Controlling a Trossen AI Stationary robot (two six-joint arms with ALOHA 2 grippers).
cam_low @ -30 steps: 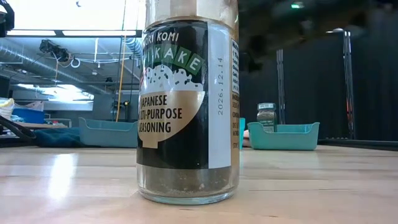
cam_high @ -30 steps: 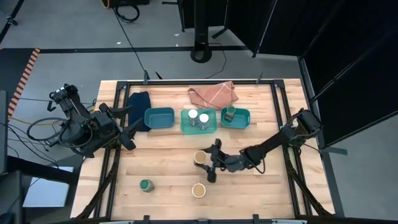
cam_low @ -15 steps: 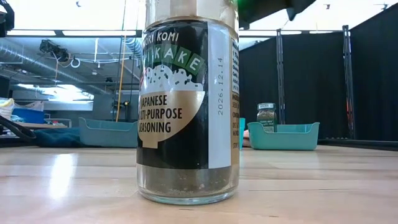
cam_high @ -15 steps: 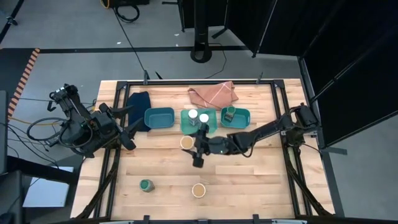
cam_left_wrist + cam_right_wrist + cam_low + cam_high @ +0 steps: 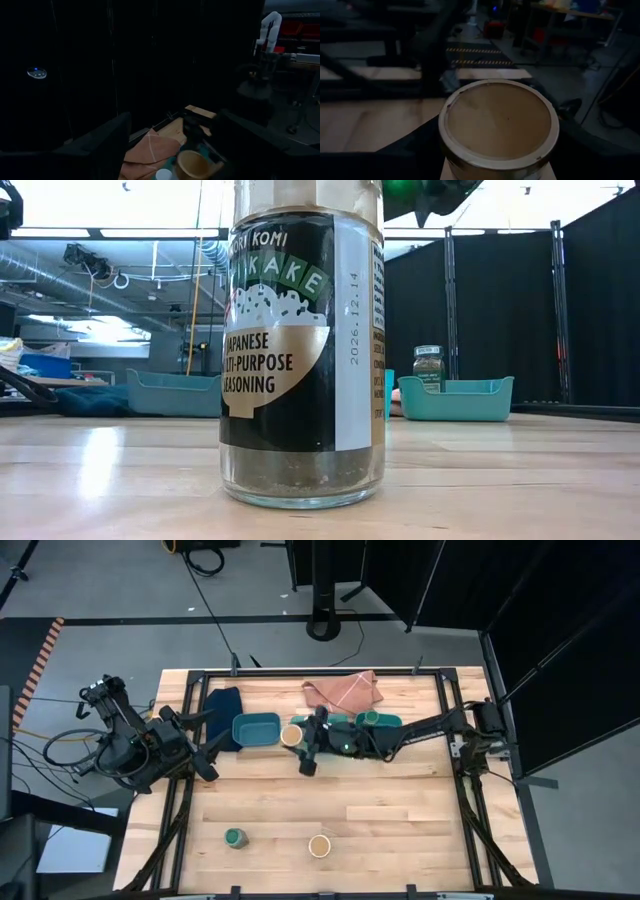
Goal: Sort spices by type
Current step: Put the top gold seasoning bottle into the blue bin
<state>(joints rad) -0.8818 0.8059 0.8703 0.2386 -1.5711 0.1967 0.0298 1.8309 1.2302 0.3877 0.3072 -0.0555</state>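
Observation:
My right gripper (image 5: 297,739) reaches from the table's right side and is shut on a tan-lidded spice jar (image 5: 290,735), held in the air between the left teal tray (image 5: 256,728) and the middle teal tray (image 5: 333,748). The jar's lid fills the right wrist view (image 5: 500,120). A second tan-lidded jar (image 5: 319,845) and a green-lidded jar (image 5: 235,837) stand on their bases near the table's near edge. Another green-lidded jar (image 5: 370,718) stands in the right tray (image 5: 392,726). One white lid (image 5: 162,175) shows in the left wrist view. My left gripper (image 5: 207,748) waits open at the table's left edge. My right gripper pinches the tan-lidded jar between its two fingers (image 5: 407,150), one on each side of the jar's body just below the lid (image 5: 470,167). The fingers come from the table's right, slanting down. The jar is lifted clear of the table with its lid up.
A dark blue cloth (image 5: 223,705) lies left of the left tray and a pink cloth (image 5: 343,692) lies behind the trays at the far edge. The near tan-lidded jar (image 5: 300,350) stands right in front of the low camera. A black metal frame (image 5: 445,700) borders the table.
My right gripper has carried the tan-lidded jar from the middle of the table up and toward the far edge and the left, to beside the left tray. It has stayed shut on the jar, which stays lid up. The other jars have not moved.

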